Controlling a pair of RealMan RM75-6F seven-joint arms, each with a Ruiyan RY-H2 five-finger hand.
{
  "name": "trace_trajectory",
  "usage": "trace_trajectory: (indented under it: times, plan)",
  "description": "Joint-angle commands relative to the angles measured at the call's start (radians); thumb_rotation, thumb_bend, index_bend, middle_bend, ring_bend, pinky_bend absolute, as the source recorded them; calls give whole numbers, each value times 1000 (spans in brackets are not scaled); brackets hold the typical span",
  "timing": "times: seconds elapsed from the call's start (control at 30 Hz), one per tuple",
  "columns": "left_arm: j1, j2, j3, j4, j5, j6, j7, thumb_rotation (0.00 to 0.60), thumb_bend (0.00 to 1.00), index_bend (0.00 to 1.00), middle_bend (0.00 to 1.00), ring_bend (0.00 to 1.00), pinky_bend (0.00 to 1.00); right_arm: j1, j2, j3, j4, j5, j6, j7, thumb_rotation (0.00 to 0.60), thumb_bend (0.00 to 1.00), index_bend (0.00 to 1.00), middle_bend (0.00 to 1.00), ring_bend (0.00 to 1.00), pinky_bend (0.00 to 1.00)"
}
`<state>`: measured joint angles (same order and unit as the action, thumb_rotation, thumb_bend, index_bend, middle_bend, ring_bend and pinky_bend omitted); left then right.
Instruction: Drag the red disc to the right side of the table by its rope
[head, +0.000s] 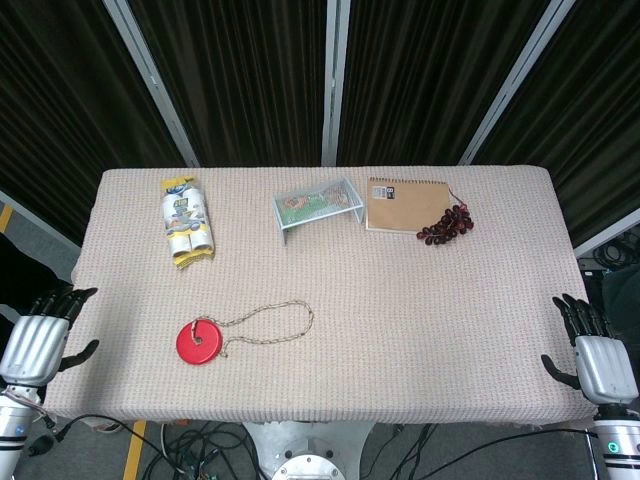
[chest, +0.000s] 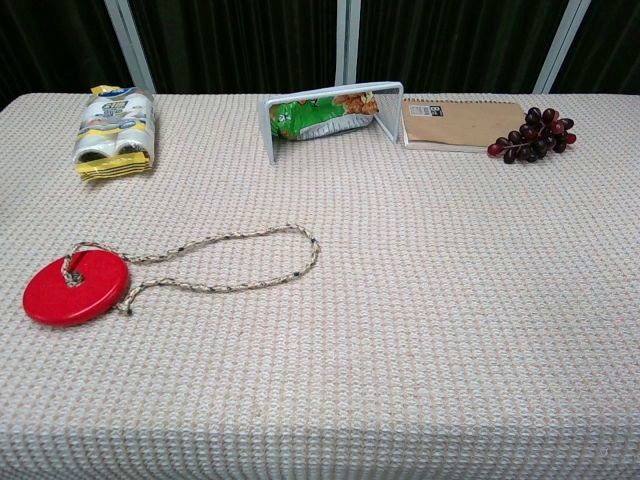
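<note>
The red disc (head: 201, 341) (chest: 76, 288) lies flat on the front left part of the table. Its beige rope (head: 273, 322) (chest: 232, 260) is tied through the disc's centre and loops out to the right, ending near the table's middle. My left hand (head: 38, 340) hangs off the table's left edge, fingers spread, holding nothing. At the right edge my right hand (head: 595, 352) is also open and empty. Both hands are far from the rope. Neither hand shows in the chest view.
Along the back of the beige table (head: 420, 330) lie a yellow and white pack of rolls, a small wire rack (head: 318, 205) (chest: 333, 117) standing over a green packet, a brown spiral notebook (head: 405, 205) (chest: 462, 123), and dark grapes (head: 446, 223) (chest: 533, 135).
</note>
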<state>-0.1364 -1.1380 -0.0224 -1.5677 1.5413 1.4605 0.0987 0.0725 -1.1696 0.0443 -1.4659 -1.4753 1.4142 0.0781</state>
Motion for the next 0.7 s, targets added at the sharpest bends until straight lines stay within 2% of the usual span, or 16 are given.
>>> trace_trajectory:
  times: [0.03,0.37,0.57,0.7]
  plan:
    - [2,1,-3,1,-7,1,-1,600,209,176,210,144,187,2,-3,0,3,2,-6,0,600,181,0,49,0,0]
    - [-3,-4,-1,4,-7,-10,-6,600,210,176,210,144,187,22,25,7,-41,-10,-15,-28,600,181,0,75,0,0]
    - [-5,-14,11,19,1,-22,-9,600,208,176,210,143,188,63,75,17,-123,-29,-51,-87,600,180,0,109,0,0]
    - [-1,-21,5,27,-5,-11,-13,600,209,176,210,143,187,127,114,44,-191,-54,-102,-117,600,179,0,128,0,0]
